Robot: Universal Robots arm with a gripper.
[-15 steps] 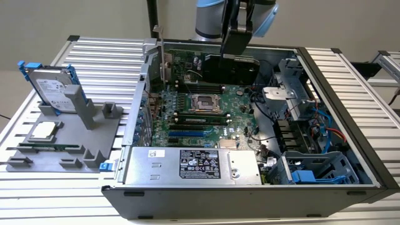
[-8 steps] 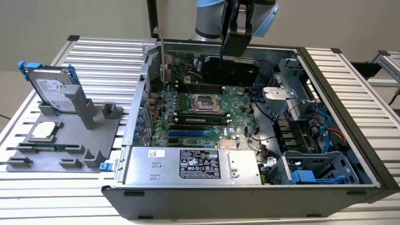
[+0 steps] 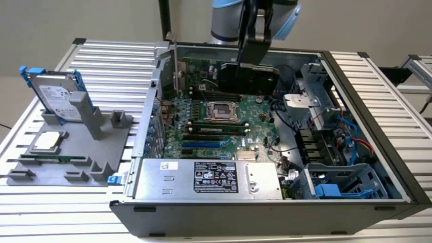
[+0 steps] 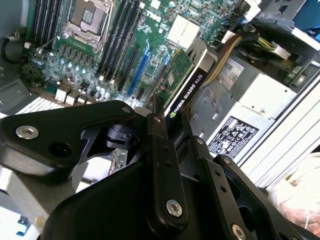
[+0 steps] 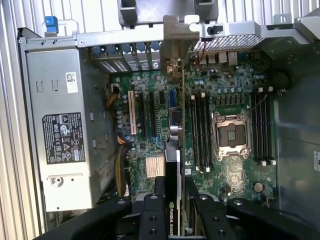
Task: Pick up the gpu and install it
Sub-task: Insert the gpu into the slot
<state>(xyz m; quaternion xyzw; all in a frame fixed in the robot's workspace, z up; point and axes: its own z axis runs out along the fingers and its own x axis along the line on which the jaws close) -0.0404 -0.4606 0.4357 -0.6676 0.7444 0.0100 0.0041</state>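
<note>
Surface: ribbed metal table (image 3: 108, 61) is carrying an open computer case (image 3: 378, 131).
Gripper: black gripper (image 5: 175, 192) is hanging above the case, over the green motherboard (image 3: 216, 126).
Jaws: they are pinching the gpu from its 2 faces; the fingers (image 5: 150, 212) are pressing against it.
Gpu: gpu (image 4: 186, 89) is standing on its edge between the jaws, above the long slots; it is not touching a slot.
Around: processor socket (image 5: 230, 135) and memory slots (image 5: 200, 130) are lying just beside the card, a small heat sink (image 5: 155, 166) on its other side.
In the way: power supply (image 3: 202, 177) is filling the near end of the case; blue cables (image 3: 351, 126) are crossing at the exterior view's right.
Outside: at the exterior view's left, a grey fixture (image 3: 74, 157) is holding a hard drive (image 3: 57, 93) upright.
</note>
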